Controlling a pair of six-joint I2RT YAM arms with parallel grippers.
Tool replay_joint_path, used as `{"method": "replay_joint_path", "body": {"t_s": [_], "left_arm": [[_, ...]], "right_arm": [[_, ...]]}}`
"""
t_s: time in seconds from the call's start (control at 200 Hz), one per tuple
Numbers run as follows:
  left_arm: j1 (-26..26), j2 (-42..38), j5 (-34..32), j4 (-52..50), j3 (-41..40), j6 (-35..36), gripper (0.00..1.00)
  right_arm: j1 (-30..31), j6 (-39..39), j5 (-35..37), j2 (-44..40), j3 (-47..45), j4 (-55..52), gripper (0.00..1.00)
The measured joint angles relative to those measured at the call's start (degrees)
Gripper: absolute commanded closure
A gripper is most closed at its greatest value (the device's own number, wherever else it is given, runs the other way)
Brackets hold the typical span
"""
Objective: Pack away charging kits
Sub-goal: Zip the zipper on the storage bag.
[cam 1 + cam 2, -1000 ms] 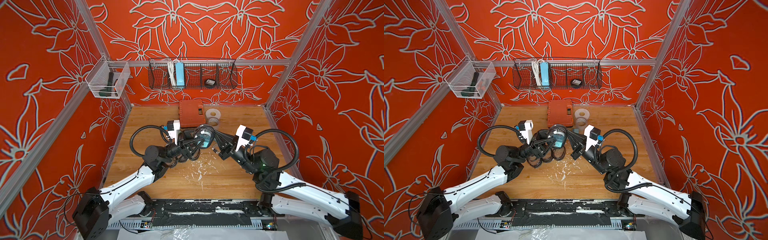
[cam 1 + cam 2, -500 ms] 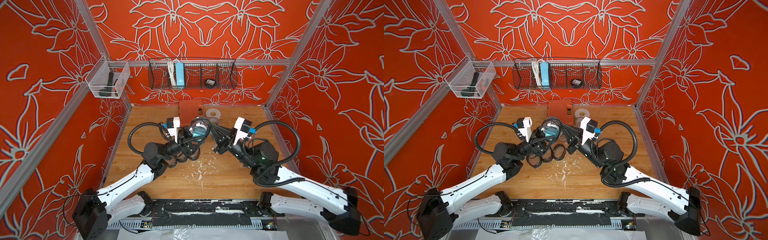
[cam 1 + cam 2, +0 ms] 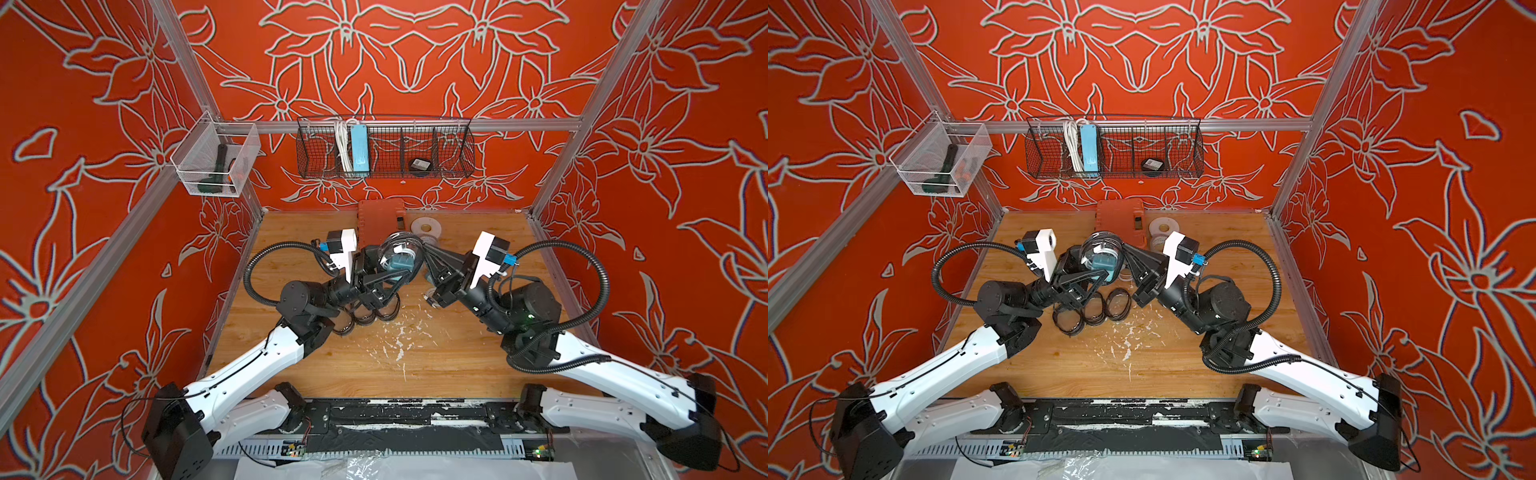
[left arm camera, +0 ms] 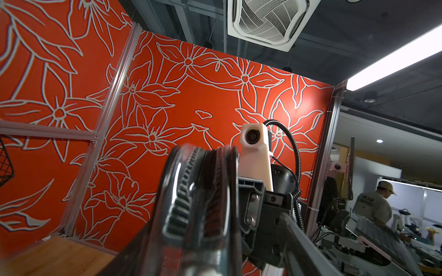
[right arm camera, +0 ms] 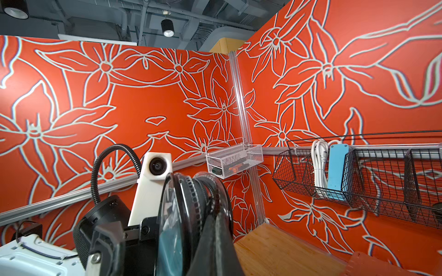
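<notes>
A black-rimmed, clear-faced pouch (image 3: pixel 398 257) (image 3: pixel 1101 254) hangs above the middle of the table between both arms. Inside it lie a teal plug (image 3: pixel 401 263) (image 3: pixel 1103 262) and a coiled white cable (image 3: pixel 398 248). My left gripper (image 3: pixel 390 272) (image 4: pixel 210 251) is closed across the pouch's width; a finger (image 4: pixel 301 241) shows on each side of it. My right gripper (image 3: pixel 419 251) (image 5: pixel 215 241) is shut on the pouch's rim, with the plug (image 5: pixel 170 243) visible through the clear face. Three empty pouches (image 3: pixel 1094 311) lie in a row on the table below the left gripper.
A red case (image 3: pixel 380 216) and grey tape rolls (image 3: pixel 424 227) sit by the back wall. A black wire basket (image 3: pixel 453 149) on that wall holds a light-blue power strip (image 3: pixel 359 149). A clear bin (image 3: pixel 216 164) hangs at the back left. White scuffs (image 3: pixel 399 336) mark the table.
Both arms have carried the pouch upward and a little toward the back wall, still gripping it. The pouches on the table have not moved.
</notes>
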Motion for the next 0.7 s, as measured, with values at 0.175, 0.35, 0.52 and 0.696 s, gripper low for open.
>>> {"method": "replay_joint_path", "body": {"t_s": [0.175, 0.35, 0.52, 0.696], "left_arm": [[0.0, 0.9, 0.6, -0.1, 1.0, -0.2, 0.36], [0.0, 1.6, 0.9, 0.2, 1.0, -0.7, 0.37], [0.0, 2.2, 0.9, 0.6, 0.5, -0.9, 0.38], [0.0, 2.2, 0.6, 2.0, -1.6, -1.1, 0.47]], "right_arm": [[0.0, 0.4, 0.0, 0.3, 0.0, 0.0, 1.0], [0.0, 0.6, 0.0, 0.3, 0.0, 0.0, 1.0], [0.0, 0.6, 0.1, 0.3, 0.2, 0.0, 1.0], [0.0, 0.6, 0.2, 0.3, 0.2, 0.1, 1.0]]}}
